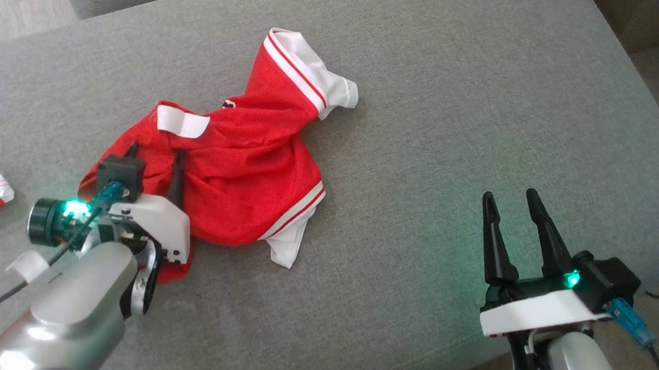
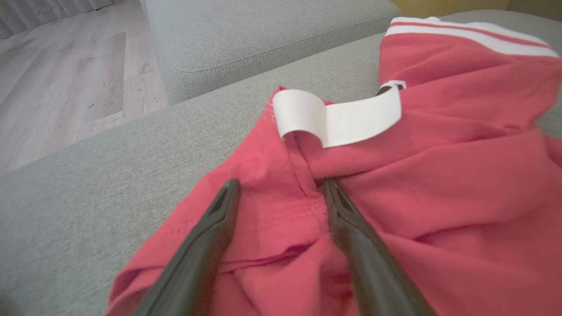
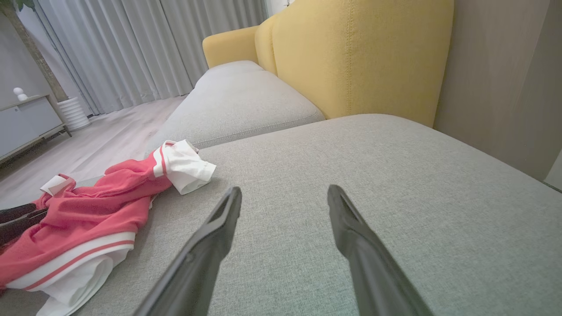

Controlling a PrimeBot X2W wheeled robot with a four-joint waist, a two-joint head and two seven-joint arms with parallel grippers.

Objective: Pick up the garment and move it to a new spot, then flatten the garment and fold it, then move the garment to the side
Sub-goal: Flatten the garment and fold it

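You are looking at the red garment [image 1: 239, 162] lying crumpled on the grey sofa cushion [image 1: 455, 101], its long axis running from near left toward far right. Your left pincer [image 1: 156, 152] is the one nearer the garment. It is hanging over the garment's near-left end, released and spread wide, its fingers straddling a ridge of cloth and gripping nothing. Your right pincer [image 1: 509, 195] is gaping too, holding nothing, well apart over bare cushion.
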